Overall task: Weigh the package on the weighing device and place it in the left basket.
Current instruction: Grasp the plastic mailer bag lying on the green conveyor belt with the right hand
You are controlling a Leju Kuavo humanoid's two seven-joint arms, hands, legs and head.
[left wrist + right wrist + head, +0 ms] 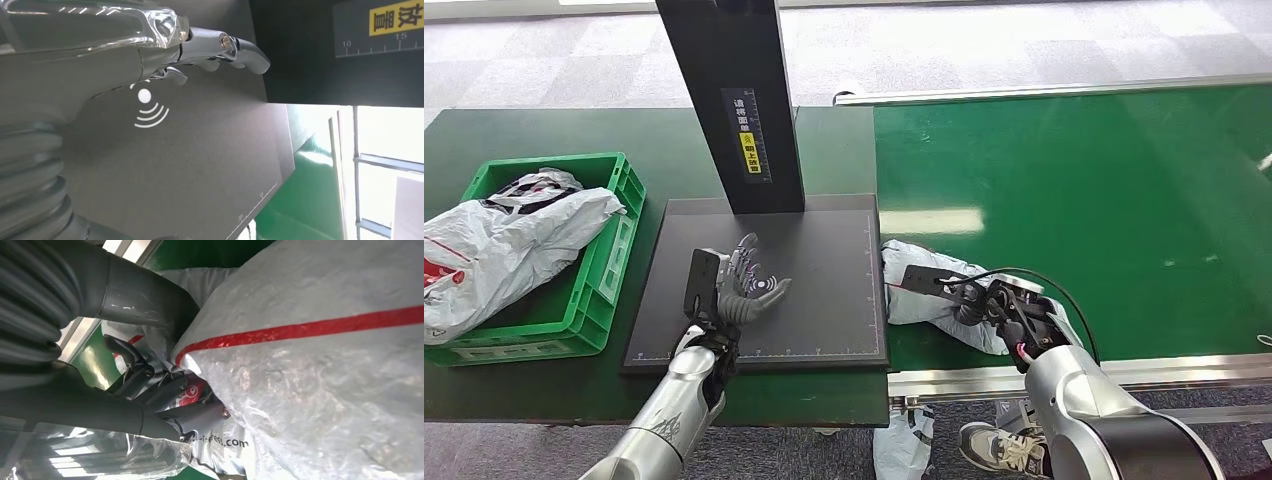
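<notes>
The package (921,300), a crumpled grey plastic mailer with a red stripe (325,390), lies on the green conveyor belt (1074,200) just right of the black weighing platform (824,300). My right hand (986,300) sits on top of it, and in the right wrist view the thumb and dark fingers (150,390) pinch a fold of the bag. My left hand (749,285) hovers over the platform's front left part, fingers spread and holding nothing (150,55). The green basket (544,165) stands left of the platform (200,165).
Grey and white packages (504,240) fill the basket and spill over its left rim. A black column (734,100) with a yellow label rises from the platform's far edge. A person's shoe (999,445) and another bag (904,440) lie on the floor below the table's front edge.
</notes>
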